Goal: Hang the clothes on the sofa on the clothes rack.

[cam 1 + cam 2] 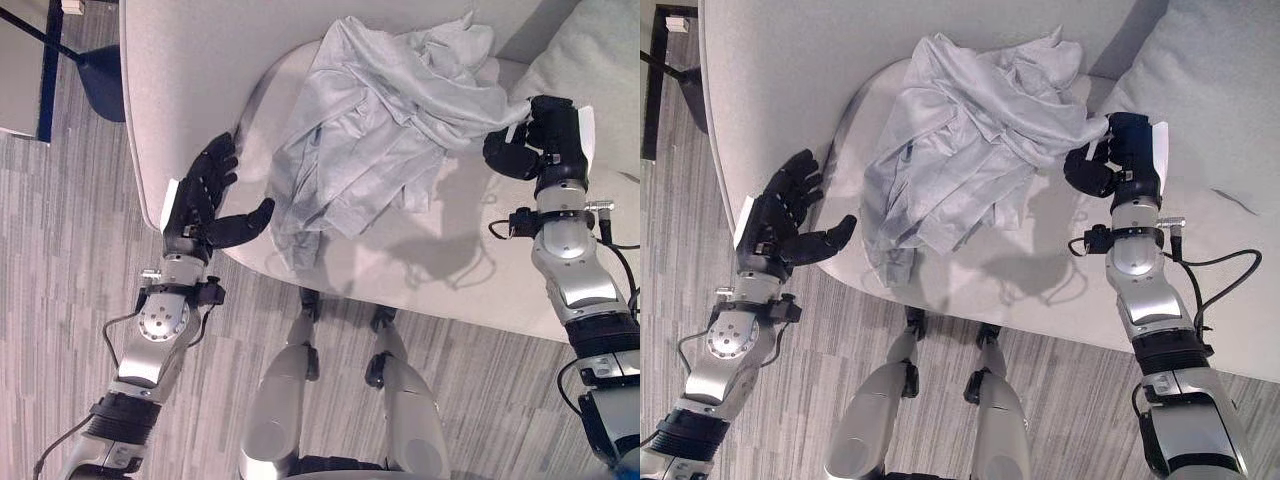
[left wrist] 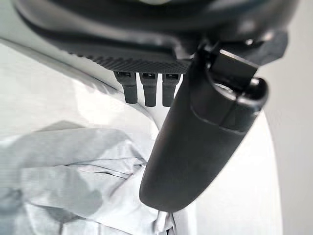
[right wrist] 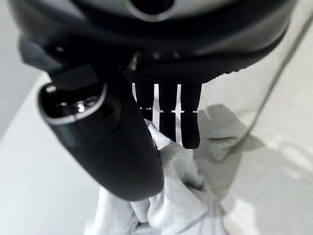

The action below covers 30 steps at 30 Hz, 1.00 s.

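A crumpled pale grey garment [image 1: 380,130] lies on the seat of a light sofa [image 1: 180,80]. My right hand [image 1: 530,140] is at its right edge, fingers and thumb curled on a fold of the cloth; the right wrist view shows the garment [image 3: 166,215] pinched between the thumb and the fingers [image 3: 188,117]. My left hand [image 1: 200,205] hovers open over the sofa's front left edge, just left of the garment and apart from it. In the left wrist view, the garment [image 2: 73,176] lies past the straight thumb [image 2: 205,137].
A pale cushion [image 1: 590,60] leans at the sofa's back right, behind my right hand. A dark blue furniture leg [image 1: 60,50] stands on the striped grey floor [image 1: 60,250] at the far left. The sofa's front edge curves between my two arms.
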Tool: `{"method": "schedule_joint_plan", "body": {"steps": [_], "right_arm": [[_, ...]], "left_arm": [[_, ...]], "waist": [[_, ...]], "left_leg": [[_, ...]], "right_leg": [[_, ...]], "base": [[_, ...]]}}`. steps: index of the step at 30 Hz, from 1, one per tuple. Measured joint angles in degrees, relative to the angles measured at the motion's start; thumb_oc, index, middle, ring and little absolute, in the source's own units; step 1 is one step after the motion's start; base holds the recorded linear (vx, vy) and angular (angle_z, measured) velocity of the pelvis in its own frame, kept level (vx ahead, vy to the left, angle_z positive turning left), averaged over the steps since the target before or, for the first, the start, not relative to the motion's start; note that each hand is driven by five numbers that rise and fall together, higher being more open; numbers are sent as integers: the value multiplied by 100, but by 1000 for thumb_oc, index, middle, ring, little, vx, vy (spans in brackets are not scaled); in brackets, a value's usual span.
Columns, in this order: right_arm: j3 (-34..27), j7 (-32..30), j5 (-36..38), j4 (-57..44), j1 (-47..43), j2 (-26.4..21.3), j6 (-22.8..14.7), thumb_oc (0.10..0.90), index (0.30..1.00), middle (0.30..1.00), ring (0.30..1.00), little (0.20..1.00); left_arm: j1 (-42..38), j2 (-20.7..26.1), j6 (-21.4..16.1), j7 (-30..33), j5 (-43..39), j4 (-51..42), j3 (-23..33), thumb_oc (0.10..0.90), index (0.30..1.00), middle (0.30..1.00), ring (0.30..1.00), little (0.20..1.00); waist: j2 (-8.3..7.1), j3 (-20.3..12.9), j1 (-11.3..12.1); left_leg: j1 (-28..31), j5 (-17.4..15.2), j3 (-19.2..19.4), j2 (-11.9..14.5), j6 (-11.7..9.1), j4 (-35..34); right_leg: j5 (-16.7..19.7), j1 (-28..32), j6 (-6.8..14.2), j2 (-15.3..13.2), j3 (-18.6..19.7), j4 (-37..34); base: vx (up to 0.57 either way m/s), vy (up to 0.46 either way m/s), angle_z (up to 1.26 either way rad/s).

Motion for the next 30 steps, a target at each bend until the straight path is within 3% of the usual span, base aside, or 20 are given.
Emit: {"method": "schedule_joint_plan", "body": {"steps": [2,3,4,6,12,14,15,16,17,18,19,20,21,22,23,24,25,27,28,30], "right_arm": [[-245,83,8,-341,369,256,30,400,300,300,300,300],[-835,173,9,-1381,1086,949,-12,400,300,300,300,300],[-831,255,8,-1532,1197,1041,-12,400,300,300,300,300],[-335,279,8,-1009,948,655,-41,400,300,300,300,300],[-339,265,9,-855,895,496,-41,400,300,300,300,300],[-750,464,221,-1599,1581,1113,-4,400,300,300,300,300],[-1057,878,834,-2895,2888,1762,87,400,300,300,300,300],[-895,1440,1102,-3642,3551,2637,122,400,300,300,300,300],[-892,1899,1052,-3733,4170,2673,65,400,300,300,300,300],[-1517,2033,1064,-3017,4944,3305,-189,400,300,300,300,300],[-2121,1671,1140,-1219,5644,2512,-528,400,300,300,300,300],[-2335,1441,1108,-432,5617,1877,-358,400,300,300,300,300],[-2353,1305,1082,77,5551,1557,-46,400,300,300,300,300],[-2355,1222,1037,370,5596,1352,233,400,300,300,300,300],[-2353,1180,919,465,5651,1305,377,400,300,300,300,300],[-2245,1174,832,463,5727,1306,498,400,300,300,300,300],[-1515,1354,622,316,5694,1394,557,400,300,300,300,300],[-1302,1471,608,131,5613,1396,548,400,300,300,300,300],[-1240,1492,380,131,5305,1395,550,400,300,300,300,300],[-1244,1490,378,127,5082,1395,542,400,300,300,300,300]], "left_arm": [[-116,45,65,20,3,-16,5,800,900,900,900,900],[-297,152,119,62,3,1,58,800,900,900,900,900],[-403,150,120,84,3,2,86,800,900,900,900,900],[-514,143,61,72,24,-56,124,800,900,900,900,900],[-216,131,78,68,138,-27,99,800,900,900,900,900],[-540,173,297,137,300,79,-114,800,900,900,900,900],[-1949,422,837,398,664,867,-904,800,900,900,900,900],[-2872,1380,1039,194,928,1251,-1550,800,900,900,900,900],[-3251,1387,1222,162,1316,1284,-1357,800,900,900,900,900],[-2541,654,957,46,1489,1269,-973,800,900,900,900,900],[-2185,-43,622,-102,1755,1289,-1389,800,900,900,900,900],[-2568,-111,467,-238,1828,1372,-1672,800,900,900,900,900],[-2857,-119,290,-355,1963,1327,-1661,800,900,900,900,900],[-3056,-128,154,-370,1996,1248,-1620,800,900,900,900,900],[-3096,-150,91,-370,1997,1219,-1559,800,900,900,900,900],[-3142,-129,91,-392,2001,1243,-1519,800,900,900,900,900],[-2945,-161,415,-461,2001,1757,-1505,800,900,900,900,900],[-2717,-159,594,-502,1999,1925,-1503,800,900,900,900,900],[-2462,-157,709,-504,1998,2016,-1498,800,900,900,900,900],[-2301,-157,732,-505,1998,2023,-1498,800,900,900,900,900]], "waist": [[-6,0,-26],[-13,2,-15],[-14,3,-30],[-13,1,-181],[-13,1,-180],[-59,40,-312],[-47,99,-358],[-338,115,-581],[-785,359,-738],[-882,-175,-933],[-623,-1673,-1396],[-476,-1893,-1427],[-570,-1947,-1500],[-461,-1969,-1638],[-303,-1949,-1770],[-181,-1915,-1858],[-7,-1742,-1923],[150,-1559,-1910],[303,-1336,-1859],[324,-1240,-1752]], "left_leg": [[8,-2,-4,4,-10,5],[33,-1,23,-2,-9,2],[65,-1,64,-23,-9,-1],[132,-2,48,-23,-9,-4],[130,-6,56,30,-16,-4],[232,-44,200,83,-118,66],[309,-38,335,70,-123,402],[587,-15,793,144,-71,388],[1726,-450,1243,225,-95,423],[2624,-664,1609,106,-68,250],[2543,-1075,1725,80,-264,310],[2442,-1383,1740,42,-101,275],[2402,-1350,1808,-117,-138,242],[2288,-1313,1821,-232,-106,223],[2166,-1239,1795,-212,-114,208],[2082,-1124,1761,-185,-64,203],[2081,-988,1740,-28,-107,204],[2085,-897,1668,39,-140,161],[2055,-790,1542,92,-165,65],[2056,-755,1523,133,-185,17]], "right_leg": [[-3,6,-3,2,-9,0],[-5,35,-10,-3,0,3],[2,39,-14,-25,56,3],[19,111,-11,-25,54,2],[19,101,-13,30,61,1],[8,107,-49,42,181,49],[-143,173,-195,-65,313,546],[-149,184,-194,-39,392,920],[-451,910,-317,-90,410,1374],[-710,1602,-211,-125,467,1277],[-874,1253,-87,-123,654,1468],[-866,964,-65,-198,739,1647],[-862,776,-59,-386,778,1642],[-805,652,27,-536,746,1529],[-723,611,124,-508,699,1396],[-573,597,101,-453,648,1200],[-394,675,-94,-266,629,948],[-325,768,-165,-182,555,774],[-248,850,-204,-101,442,572],[-191,899,-191,-28,428,442]], "base": [[3,-19,6],[0,0,-7],[0,0,-16],[0,0,-5],[-9,-5,-1],[-97,-28,12],[0,0,0],[29,-1,-108],[16,-55,-186],[-48,-66,-220],[-24,-68,-128],[22,-25,-96],[29,-6,-40],[12,-4,-21],[22,-3,-3],[20,-3,-15],[34,-5,-14],[27,-14,10],[12,-26,25],[8,-17,14]]}}
